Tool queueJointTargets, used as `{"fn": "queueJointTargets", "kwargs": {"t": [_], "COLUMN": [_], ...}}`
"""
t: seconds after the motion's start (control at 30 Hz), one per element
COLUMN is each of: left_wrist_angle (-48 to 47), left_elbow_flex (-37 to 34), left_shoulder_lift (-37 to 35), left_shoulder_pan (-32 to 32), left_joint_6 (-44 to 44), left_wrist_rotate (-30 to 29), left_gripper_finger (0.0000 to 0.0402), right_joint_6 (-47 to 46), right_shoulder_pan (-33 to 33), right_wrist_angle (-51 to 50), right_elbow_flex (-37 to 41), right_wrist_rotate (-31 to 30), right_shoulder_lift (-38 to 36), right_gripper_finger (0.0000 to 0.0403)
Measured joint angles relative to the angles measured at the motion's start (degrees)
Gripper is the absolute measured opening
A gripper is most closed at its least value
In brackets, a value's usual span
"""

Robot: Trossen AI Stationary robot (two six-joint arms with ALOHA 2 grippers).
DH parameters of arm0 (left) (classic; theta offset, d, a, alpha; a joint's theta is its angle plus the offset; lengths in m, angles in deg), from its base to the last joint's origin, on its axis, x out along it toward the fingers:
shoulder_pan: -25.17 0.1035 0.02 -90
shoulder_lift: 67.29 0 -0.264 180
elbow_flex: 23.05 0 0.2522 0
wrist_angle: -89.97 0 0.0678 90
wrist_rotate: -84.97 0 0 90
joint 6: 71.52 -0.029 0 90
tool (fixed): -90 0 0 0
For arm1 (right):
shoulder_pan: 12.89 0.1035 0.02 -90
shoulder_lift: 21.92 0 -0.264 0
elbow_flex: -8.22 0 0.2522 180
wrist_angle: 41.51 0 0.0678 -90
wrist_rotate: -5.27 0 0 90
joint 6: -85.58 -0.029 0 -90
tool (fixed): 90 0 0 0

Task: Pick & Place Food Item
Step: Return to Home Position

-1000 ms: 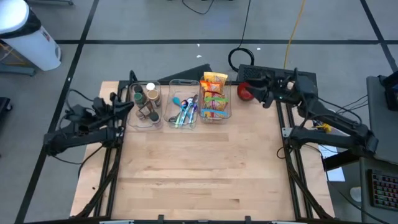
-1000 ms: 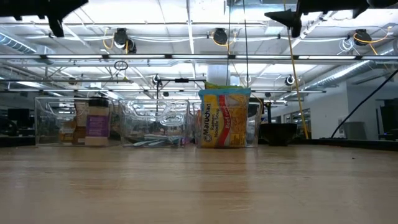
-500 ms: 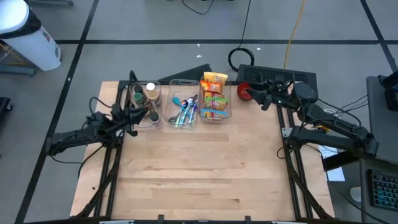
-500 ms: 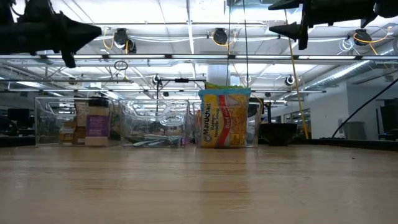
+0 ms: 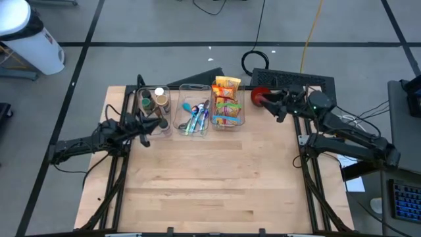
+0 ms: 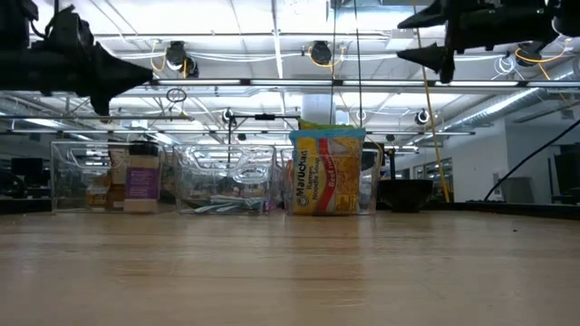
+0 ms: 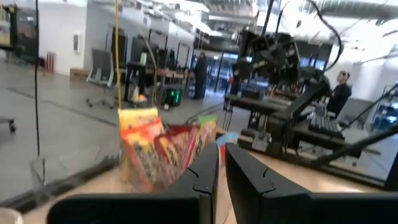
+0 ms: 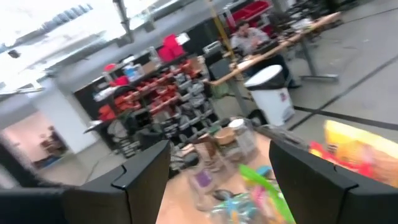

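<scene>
The left pincer (image 7: 221,151) has its two dark fingers (image 7: 200,180) pretty much together, just a thin slit between them. Right past the tips stand the crinkly yellow, red and orange noodle packs (image 7: 155,149), with a clear plastic bin wall (image 7: 68,167) just beside them. Beyond the packs the other dark robot arm (image 7: 273,59) hangs over the light wooden desk (image 7: 311,180). Way behind the packs there's a standing person (image 7: 201,71).
</scene>
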Motion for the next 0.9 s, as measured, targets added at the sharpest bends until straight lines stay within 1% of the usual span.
{"fn": "queueJointTargets", "kwargs": {"t": [0.1,0.2,0.37,0.53,0.7,0.77,0.9], "left_wrist_angle": [-2.7,-4.4,-4.9,-4.9,-4.8,-4.8,-4.8], "left_elbow_flex": [0.0,0.0,0.0,0.0,0.0,0.0,0.0], "left_shoulder_lift": [0.0,0.0,0.0,0.0,0.0,0.0,0.0], "left_shoulder_pan": [0.0,0.0,0.0,0.0,0.0,0.0,0.0], "left_joint_6": [0.8,1.7,1.8,1.6,-1.7,-2.8,-2.8], "left_wrist_rotate": [0.0,0.0,-0.1,-0.1,-0.1,-0.1,-0.1], "left_gripper_finger": [0.0030,0.0030,0.0030,0.0030,0.0030,0.0030,0.0030], "right_joint_6": [0.7,2.2,3.6,3.6,5.6,6.7,9.0], "right_shoulder_pan": [-1.4,-2.4,-2.5,-2.5,-2.4,-2.4,-2.1], "right_wrist_angle": [-2.6,-4.5,-7.1,-8.6,-8.5,-8.6,-8.4], "right_elbow_flex": [0.9,2.3,5.5,10.7,16.3,17.9,20.0], "right_wrist_rotate": [-1.6,-1.7,-1.9,-7.6,-13.8,-15.1,-15.8], "right_shoulder_lift": [-2.4,-5.3,-11.0,-16.0,-18.8,-19.0,-19.0], "right_gripper_finger": [0.0265,0.0265,0.0265,0.0265,0.0265,0.0265,0.0265]}}
